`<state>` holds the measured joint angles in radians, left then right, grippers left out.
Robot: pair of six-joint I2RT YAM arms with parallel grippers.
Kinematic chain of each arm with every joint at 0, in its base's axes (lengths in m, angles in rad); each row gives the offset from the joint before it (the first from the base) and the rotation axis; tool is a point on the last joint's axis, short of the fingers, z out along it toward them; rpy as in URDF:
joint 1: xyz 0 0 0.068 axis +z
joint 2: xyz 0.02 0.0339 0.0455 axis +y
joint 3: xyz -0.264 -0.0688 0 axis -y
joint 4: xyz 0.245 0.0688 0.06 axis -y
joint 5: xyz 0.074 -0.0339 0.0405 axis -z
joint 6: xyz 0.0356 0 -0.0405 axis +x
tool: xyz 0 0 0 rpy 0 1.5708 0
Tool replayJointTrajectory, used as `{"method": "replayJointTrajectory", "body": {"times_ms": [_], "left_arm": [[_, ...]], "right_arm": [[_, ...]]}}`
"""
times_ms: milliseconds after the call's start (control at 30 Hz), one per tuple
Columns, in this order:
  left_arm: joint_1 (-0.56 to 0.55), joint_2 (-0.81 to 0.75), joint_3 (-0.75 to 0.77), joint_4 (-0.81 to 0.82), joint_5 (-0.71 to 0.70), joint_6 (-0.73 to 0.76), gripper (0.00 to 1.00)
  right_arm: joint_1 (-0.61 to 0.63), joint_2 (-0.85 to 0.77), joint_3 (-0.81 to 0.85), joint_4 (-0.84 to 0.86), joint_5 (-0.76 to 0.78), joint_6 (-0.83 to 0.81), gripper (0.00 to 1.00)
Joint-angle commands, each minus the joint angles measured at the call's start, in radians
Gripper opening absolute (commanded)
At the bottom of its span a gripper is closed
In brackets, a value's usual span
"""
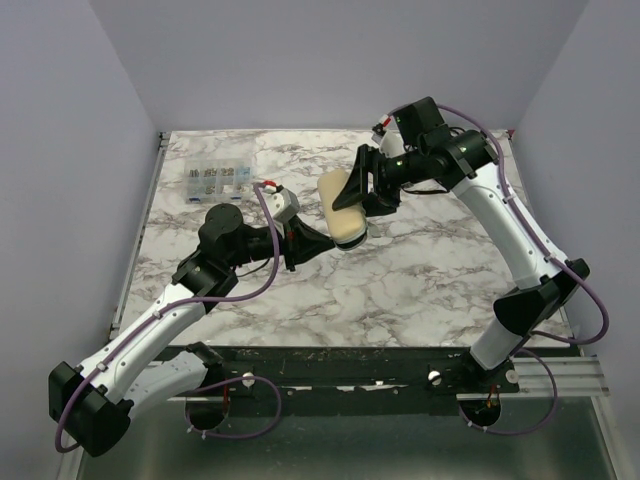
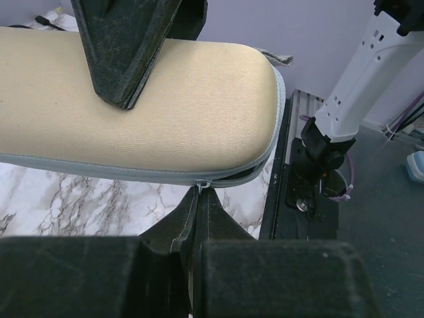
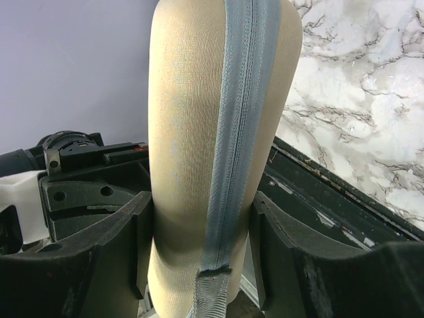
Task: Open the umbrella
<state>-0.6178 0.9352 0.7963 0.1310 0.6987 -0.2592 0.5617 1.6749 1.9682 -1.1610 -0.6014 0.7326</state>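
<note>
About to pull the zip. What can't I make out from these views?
Umbrella: every view, hidden inside the case.
Zip pull: left wrist view, mostly hidden between the left end effector's fingers; overhead, too small.
Case ends: right wrist view, cut off by top and bottom edges.

I had the top camera high above and behind the arm bases, looking down at the whole table (image 1: 420, 290), the umbrella (image 1: 342, 213) small near the middle. My left wrist camera sat close against the umbrella's (image 2: 165, 106) long side, facing past its rounded end toward the right arm (image 2: 358, 86). My right wrist camera looked closely along the umbrella (image 3: 192, 132) lengthwise. All three views shared the umbrella
</note>
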Motion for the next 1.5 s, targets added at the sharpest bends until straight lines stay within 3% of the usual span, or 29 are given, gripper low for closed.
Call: {"method": "replayJointTrajectory", "body": {"times_ms": [0,467,1467], "left_arm": [[-0.008,-0.005,0.049,0.002,-0.042,-0.029,0.0],[-0.005,0.059,0.17,-0.245,-0.255,0.002,0.0],[0.008,0.01,0.192,-0.399,-0.41,0.071,0.0]], "right_arm": [[0.006,-0.052,0.013,0.042,-0.081,-0.003,0.01],[0.006,-0.151,-0.098,0.103,-0.207,-0.006,0.01],[0.006,-0.287,-0.253,0.166,-0.409,-0.019,0.01]]}}
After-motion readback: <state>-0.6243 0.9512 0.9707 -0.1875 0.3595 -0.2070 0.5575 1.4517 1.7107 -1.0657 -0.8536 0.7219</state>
